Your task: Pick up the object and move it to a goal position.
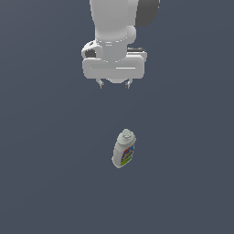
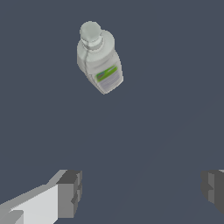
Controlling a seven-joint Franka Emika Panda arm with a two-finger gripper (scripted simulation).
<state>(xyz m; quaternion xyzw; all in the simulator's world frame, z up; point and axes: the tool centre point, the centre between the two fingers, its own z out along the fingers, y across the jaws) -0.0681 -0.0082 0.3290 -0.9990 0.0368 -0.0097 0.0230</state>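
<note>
The object [image 1: 124, 149] is a small white bottle with a rounded white cap and a multicoloured label, standing on the dark grey surface in the lower middle of the exterior view. The wrist view shows the same bottle [image 2: 99, 63] with a green patch on its label. My gripper [image 1: 114, 84] hangs well above and behind it, not touching it. In the wrist view the gripper [image 2: 142, 190] is open, its two fingertips [image 2: 70, 192] wide apart with nothing between them.
A flat dark grey surface [image 1: 45, 183] fills both views. The white arm body [image 1: 116, 36] takes up the upper middle of the exterior view.
</note>
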